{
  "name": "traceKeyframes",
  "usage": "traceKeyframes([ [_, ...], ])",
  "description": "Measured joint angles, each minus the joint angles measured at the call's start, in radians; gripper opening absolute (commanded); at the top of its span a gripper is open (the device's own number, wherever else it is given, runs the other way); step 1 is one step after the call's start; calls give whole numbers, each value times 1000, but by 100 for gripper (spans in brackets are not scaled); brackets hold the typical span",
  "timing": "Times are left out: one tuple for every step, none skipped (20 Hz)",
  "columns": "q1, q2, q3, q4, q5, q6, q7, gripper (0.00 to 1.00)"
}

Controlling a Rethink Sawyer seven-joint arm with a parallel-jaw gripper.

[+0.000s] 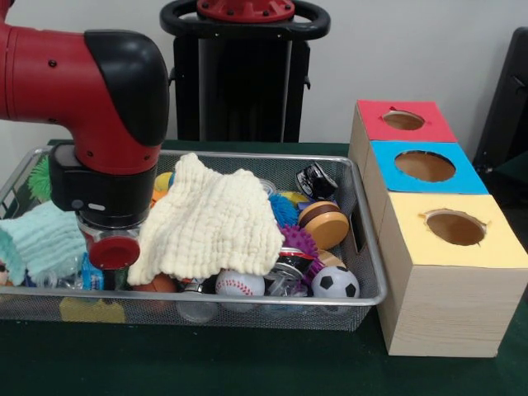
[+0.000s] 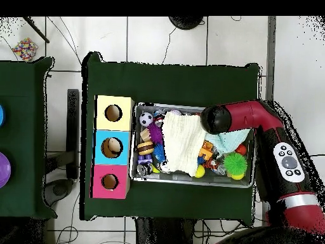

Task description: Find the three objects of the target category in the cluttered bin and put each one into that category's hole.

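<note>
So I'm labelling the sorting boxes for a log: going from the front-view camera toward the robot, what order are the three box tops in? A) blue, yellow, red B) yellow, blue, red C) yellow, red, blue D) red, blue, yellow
B: in the front view the yellow-topped box sits closest to the camera, the blue-topped box is behind it, and the red-topped box is farthest back.

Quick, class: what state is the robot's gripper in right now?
Gripper: down in the bin beside the cream cloth; open or closed cannot be told.
</note>
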Motion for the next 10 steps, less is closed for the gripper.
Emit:
traceKeyframes([
  [0,0,0,0,0,0,0,100],
  [0,-1,0,0,0,0,0,100],
  [0,-2,0,0,0,0,0,100],
  [0,-2,-1,1,0,0,0,100],
  [0,-2,-1,1,0,0,0,100],
  [0,-3,-1,1,0,0,0,100],
  [0,-3,-1,1,0,0,0,100],
  [0,-4,-1,1,0,0,0,100],
  [0,-5,-2,1,1,1,0,100],
  [0,-6,-2,1,1,1,0,100],
])
